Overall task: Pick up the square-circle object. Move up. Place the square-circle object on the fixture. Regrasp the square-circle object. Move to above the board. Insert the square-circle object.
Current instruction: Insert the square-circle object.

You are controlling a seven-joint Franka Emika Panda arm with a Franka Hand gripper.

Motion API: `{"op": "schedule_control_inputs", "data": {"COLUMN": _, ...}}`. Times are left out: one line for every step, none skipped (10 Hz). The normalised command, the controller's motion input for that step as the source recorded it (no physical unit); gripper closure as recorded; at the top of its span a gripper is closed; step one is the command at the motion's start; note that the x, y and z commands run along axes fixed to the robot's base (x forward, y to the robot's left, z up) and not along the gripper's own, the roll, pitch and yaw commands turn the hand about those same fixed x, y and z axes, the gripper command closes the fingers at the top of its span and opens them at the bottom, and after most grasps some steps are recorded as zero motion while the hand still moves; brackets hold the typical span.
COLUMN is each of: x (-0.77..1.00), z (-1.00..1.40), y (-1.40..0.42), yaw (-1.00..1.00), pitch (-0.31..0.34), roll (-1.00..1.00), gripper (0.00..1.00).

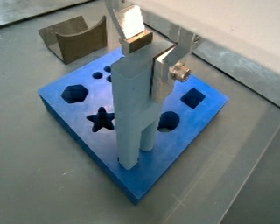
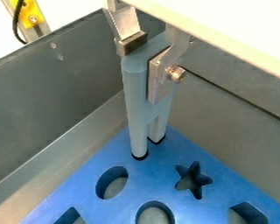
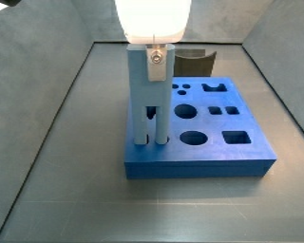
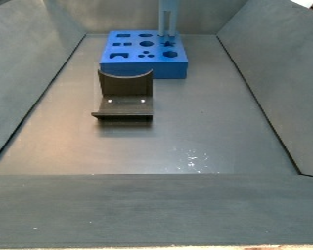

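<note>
My gripper (image 1: 154,54) is shut on the top of the square-circle object (image 1: 136,105), a pale blue-grey peg held upright. It stands over the blue board (image 1: 189,118). In a wrist view the peg (image 2: 149,96) reaches down to the mouth of a dark hole near the edge of the board (image 2: 149,184). A side view shows the gripper (image 3: 155,52), the peg (image 3: 147,95) and the board (image 3: 205,166). The dark notched fixture (image 3: 193,62) stands just behind the board. From the other side, the fixture (image 4: 124,98) lies in front of the board (image 4: 172,70), with the peg (image 4: 167,20) above the board.
Sloping grey walls (image 3: 66,114) enclose the floor on both sides. Star (image 1: 101,119), hexagon (image 1: 73,91), round and square holes dot the board. A yellow part (image 2: 31,17) shows beyond the wall.
</note>
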Motion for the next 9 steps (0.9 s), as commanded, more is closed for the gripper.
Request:
{"op": "schedule_control_inputs", "data": {"x": 0.05, "z": 0.0, "y": 0.0, "yaw": 0.0, "pitch": 0.0, "roll": 0.0, "gripper": 1.0}}
{"op": "schedule_control_inputs", "data": {"x": 0.05, "z": -0.05, "y": 0.13, "yaw": -0.04, "pitch": 0.0, "roll": 0.03, "gripper": 1.0}}
{"op": "schedule_control_inputs", "data": {"x": 0.0, "z": -0.07, "y": 0.16, "yaw": -0.18, "pitch": 0.0, "roll": 0.08, "gripper": 1.0}}
{"op": "schedule_control_inputs", "data": {"x": 0.0, "z": -0.06, "y": 0.14, "yaw": -0.17, "pitch": 0.0, "roll": 0.07, "gripper": 1.0}}
{"op": "schedule_control_inputs", "data": {"x": 0.0, "z": -0.09, "y": 0.0, "yaw": -0.07, "pitch": -0.057, "roll": 0.04, "gripper": 1.0}}
{"op": "schedule_control_inputs", "data": {"x": 0.0, "z": -0.47, "y": -0.14, "yaw": 0.0, "pitch": -0.411, "roll": 0.19, "gripper": 1.0}}
{"op": "schedule_control_inputs", "data": {"x": 0.0, "z": -0.63, "y": -0.18, "yaw": -0.02, "pitch": -0.406, "roll": 0.13, "gripper": 1.0}}
{"op": "schedule_control_inputs", "data": {"x": 0.0, "z": -0.66, "y": -0.18, "yaw": -0.05, "pitch": -0.357, "roll": 0.19, "gripper": 1.0}}
{"op": "schedule_control_inputs", "data": {"x": 0.0, "z": -0.65, "y": -0.16, "yaw": -0.06, "pitch": -0.357, "roll": 0.2, "gripper": 1.0}}
